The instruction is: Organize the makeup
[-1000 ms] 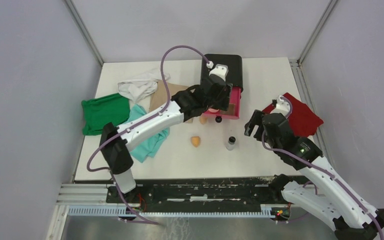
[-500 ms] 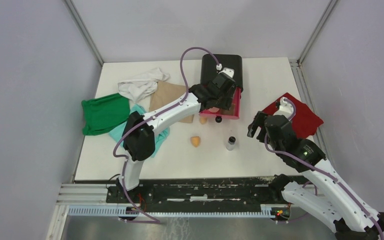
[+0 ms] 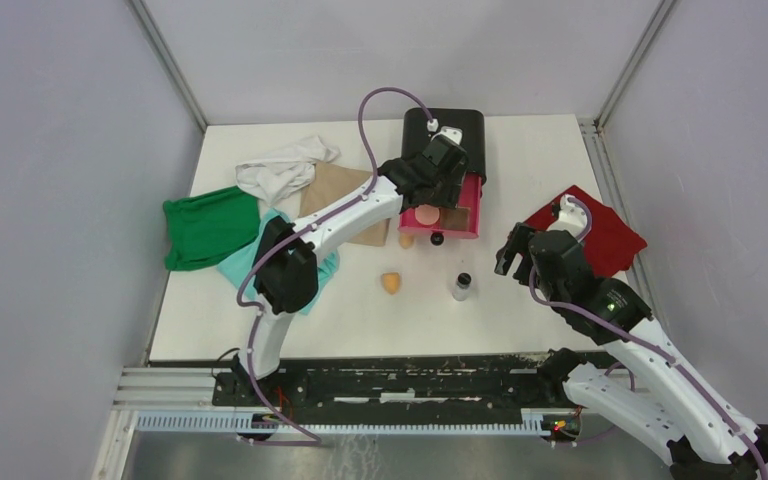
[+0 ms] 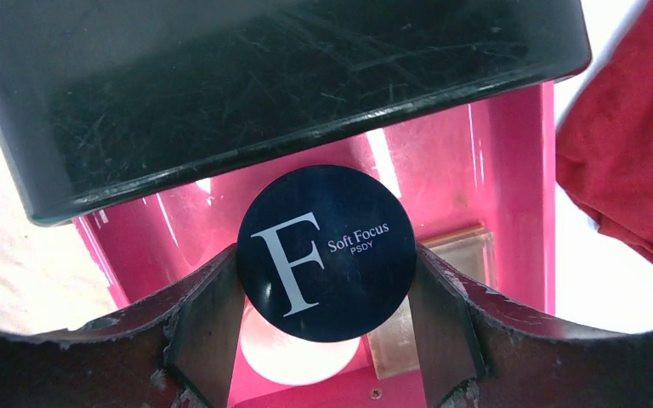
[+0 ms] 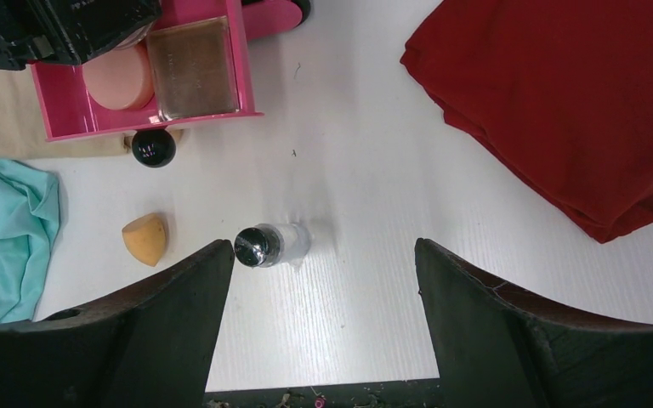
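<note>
My left gripper (image 3: pixel 438 183) is shut on the round navy compact with a white F (image 4: pixel 326 252) and holds it above the open pink drawer (image 4: pixel 510 170). The pink round puff (image 5: pixel 119 75) and the square brown compact (image 5: pixel 192 66) lie in that drawer. One orange egg-shaped sponge (image 3: pixel 391 283) lies on the table. A second one (image 3: pixel 406 240) peeks out at the drawer's front left corner. The black-capped clear bottle (image 5: pixel 272 244) stands just off the left finger of my open, empty right gripper (image 5: pixel 321 255).
The black box (image 3: pixel 445 130) stands at the back centre, a black knob (image 5: pixel 153 148) on its drawer front. A red cloth (image 3: pixel 600 235) lies on the right. Green (image 3: pixel 205 225), teal (image 3: pixel 310 285), white (image 3: pixel 280 170) and tan (image 3: pixel 335 190) cloths lie on the left.
My left gripper has moved right and back with the navy compact, further over the drawer, uncovering the pink puff. The right arm has barely moved.
</note>
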